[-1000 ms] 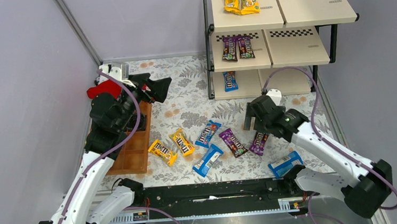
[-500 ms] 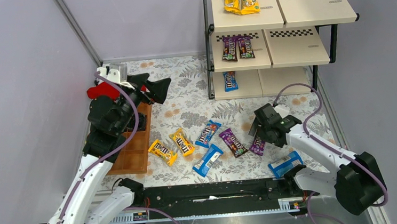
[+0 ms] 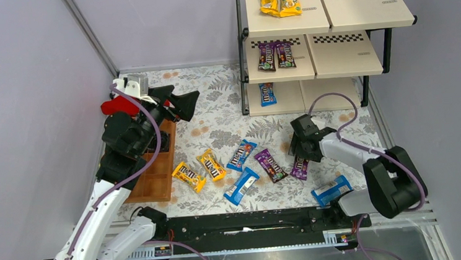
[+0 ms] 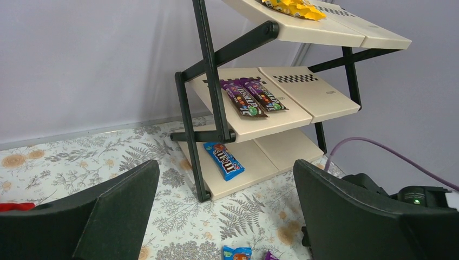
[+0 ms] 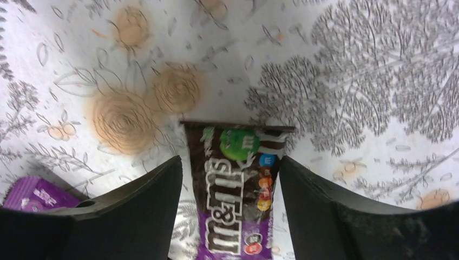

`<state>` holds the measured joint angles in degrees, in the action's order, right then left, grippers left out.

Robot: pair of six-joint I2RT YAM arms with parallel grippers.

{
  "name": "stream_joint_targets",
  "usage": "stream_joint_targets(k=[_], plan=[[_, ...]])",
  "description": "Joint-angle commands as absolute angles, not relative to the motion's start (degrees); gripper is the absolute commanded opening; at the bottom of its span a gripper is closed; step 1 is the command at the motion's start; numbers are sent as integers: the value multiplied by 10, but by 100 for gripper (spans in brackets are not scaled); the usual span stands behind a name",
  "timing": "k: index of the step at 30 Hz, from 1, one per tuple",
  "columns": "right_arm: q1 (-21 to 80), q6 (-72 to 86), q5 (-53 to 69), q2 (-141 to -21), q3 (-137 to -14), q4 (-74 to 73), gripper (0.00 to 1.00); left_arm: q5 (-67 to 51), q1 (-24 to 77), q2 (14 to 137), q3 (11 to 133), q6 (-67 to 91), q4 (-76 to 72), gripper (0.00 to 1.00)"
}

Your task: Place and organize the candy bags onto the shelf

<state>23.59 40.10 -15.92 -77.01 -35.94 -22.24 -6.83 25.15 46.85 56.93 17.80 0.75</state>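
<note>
The shelf (image 3: 355, 2) stands at the back right; it also shows in the left wrist view (image 4: 308, 92). It holds yellow candy bags (image 3: 280, 2) on top, two purple-brown bags (image 3: 275, 55) in the middle and a blue bag (image 3: 267, 93) at the bottom. Several candy bags lie loose on the floral mat. My right gripper (image 3: 300, 157) is open and low over a purple-brown bag (image 3: 299, 169). In the right wrist view the gripper (image 5: 230, 162) has one finger on each side of that bag (image 5: 238, 195). My left gripper (image 3: 179, 103) is open, empty and raised, facing the shelf (image 4: 225, 162).
Loose bags on the mat: two yellow (image 3: 188, 176) (image 3: 211, 164), blue ones (image 3: 241, 154) (image 3: 241, 185) (image 3: 331, 190) and a purple one (image 3: 270, 165). A brown wooden tray (image 3: 154, 179) and a red cloth (image 3: 114, 105) sit at the left. Grey walls enclose the mat.
My right gripper has moved forward and down until its open fingers straddle the purple-brown bag. The left arm has barely moved.
</note>
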Motion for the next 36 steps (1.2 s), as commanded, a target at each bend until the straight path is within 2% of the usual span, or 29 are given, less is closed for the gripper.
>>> stream_joint_targets(k=[1,5,11,13,16,20,22,25,30,34,36], plan=[[233,348,-156,-820,-393,-167,68,-55,256,459,588,171,-11,99],[233,306,-149,-861,-415,-122,54,-52,258,461,588,171,-10,99],[236,235,-100,-937,-488,-78,53,-45,261,462,587,169,-9,99],[235,213,-98,-958,-520,-89,56,-43,261,462,587,168,-9,99],[236,193,-104,-964,-556,-135,71,-38,264,464,586,166,-7,99],[236,191,-112,-894,-527,-185,88,-36,267,465,590,163,-4,99],[233,205,-103,-839,-495,-197,93,-37,267,465,591,163,-2,99],[213,244,-45,-765,-446,-203,94,-41,268,465,593,165,-1,99],[122,320,103,-675,-365,-167,95,-44,275,471,593,165,-1,99],[67,367,178,-638,-319,-137,92,-39,278,472,592,164,-2,99],[46,392,205,-631,-295,-114,87,-37,278,470,592,163,-1,99]])
